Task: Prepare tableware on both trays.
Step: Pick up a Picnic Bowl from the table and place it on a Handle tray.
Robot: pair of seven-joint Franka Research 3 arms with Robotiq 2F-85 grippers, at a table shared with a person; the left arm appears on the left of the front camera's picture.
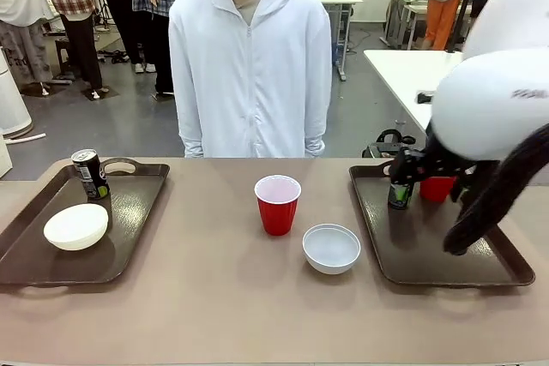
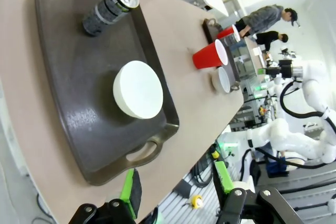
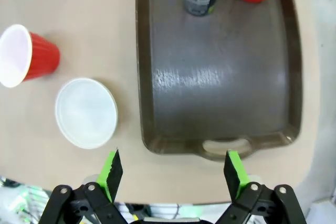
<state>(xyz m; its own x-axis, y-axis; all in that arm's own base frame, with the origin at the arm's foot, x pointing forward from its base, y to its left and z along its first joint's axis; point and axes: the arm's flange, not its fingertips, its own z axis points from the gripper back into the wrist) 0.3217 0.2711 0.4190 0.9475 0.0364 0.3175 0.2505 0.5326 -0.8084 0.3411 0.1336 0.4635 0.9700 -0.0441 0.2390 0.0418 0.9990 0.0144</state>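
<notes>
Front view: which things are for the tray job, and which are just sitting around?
Job things: left tray, left can, left bowl, middle cup, middle bowl, right tray, right can, right cup.
Just around: white table behind, black thing on it.

Nothing can be read outright. The dark drink can (image 1: 89, 174) at the far end of the left tray (image 1: 129, 212) carries a label with white and green marks, and the can (image 1: 400, 193) on the right tray (image 1: 446, 250) has a green patch low on its side; both are too small and blurred to make out. Faint grey lettering on the right arm (image 1: 489, 100), on its white shell, runs off the right edge, illegible.
</notes>
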